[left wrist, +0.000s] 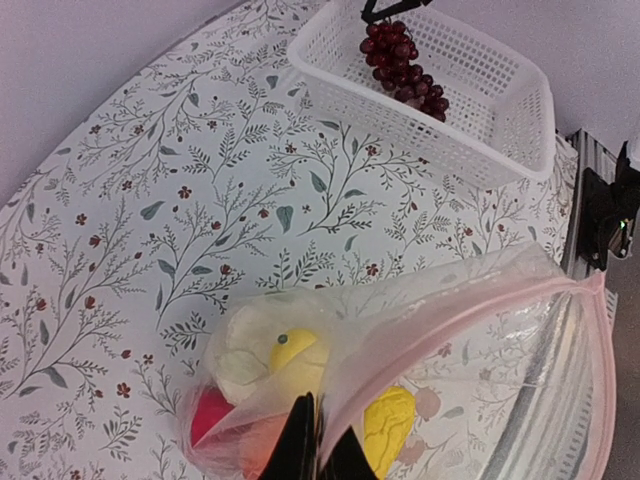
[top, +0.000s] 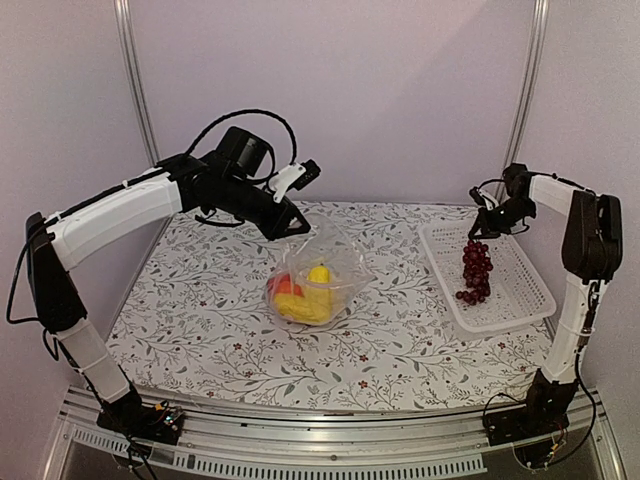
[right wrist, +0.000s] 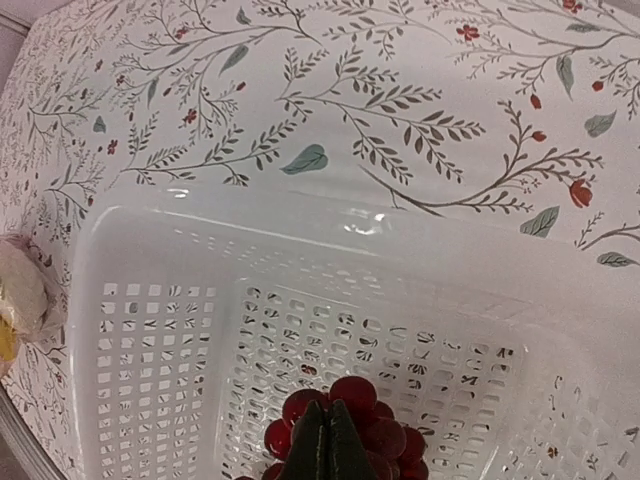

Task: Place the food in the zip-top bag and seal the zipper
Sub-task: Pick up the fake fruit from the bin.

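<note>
The zip-top bag [top: 325, 255] lies mid-table, its mouth held up. My left gripper [top: 298, 228] is shut on the bag's upper edge. In the left wrist view its black fingertips [left wrist: 300, 445] pinch the plastic beside the pinkish zipper [left wrist: 424, 330]. Through the bag [left wrist: 520, 370] I see a white cauliflower [left wrist: 240, 350], a yellow lemon-like piece [left wrist: 296, 355], a red pepper [left wrist: 210, 415] and another yellow piece [left wrist: 388, 425]. My right gripper [top: 487, 232] is shut on the top of the dark red grape bunch [top: 477, 268], which hangs over the basket. The right wrist view shows the grapes [right wrist: 400, 440] under the right gripper [right wrist: 328, 445].
A white mesh basket [top: 522, 280] stands at the right of the flowered tablecloth [top: 200, 320]; its inside shows in the right wrist view. Pale lavender walls with metal posts close the back and sides.
</note>
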Controlling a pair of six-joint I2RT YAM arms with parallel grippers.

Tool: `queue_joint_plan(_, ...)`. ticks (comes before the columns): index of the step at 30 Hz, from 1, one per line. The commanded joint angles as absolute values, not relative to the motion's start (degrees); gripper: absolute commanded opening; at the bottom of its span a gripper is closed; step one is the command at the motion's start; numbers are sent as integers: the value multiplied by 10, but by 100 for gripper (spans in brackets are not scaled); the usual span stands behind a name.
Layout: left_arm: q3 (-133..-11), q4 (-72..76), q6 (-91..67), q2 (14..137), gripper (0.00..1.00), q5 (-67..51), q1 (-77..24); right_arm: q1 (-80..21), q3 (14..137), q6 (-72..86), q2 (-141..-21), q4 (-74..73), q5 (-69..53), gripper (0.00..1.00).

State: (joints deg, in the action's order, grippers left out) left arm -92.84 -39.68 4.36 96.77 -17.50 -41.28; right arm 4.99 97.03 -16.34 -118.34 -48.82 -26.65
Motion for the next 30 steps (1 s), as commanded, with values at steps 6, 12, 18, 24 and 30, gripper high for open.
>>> queue_joint_plan(6, -941, -382, 39, 978, 4, -177, -423, 48, 975, -173, -1012, -500, -314, 0)
queue_joint_plan(12, -938, -354, 9, 982, 3, -165, -425, 33, 987, -187, -952, -493, -320, 0)
queue_joint_plan(18, -962, -333, -34, 997, 2, -156, -432, 11, 1006, -203, -910, -500, -356, 0)
queue_joint_plan(24, -987, -323, -58, 1003, 0, -150, -435, -26, 1074, -190, -890, -500, -417, 0)
queue_joint_plan(30, -1007, -298, -106, 1011, 0, -164, -436, -80, 1184, -166, -910, -485, -451, 0)
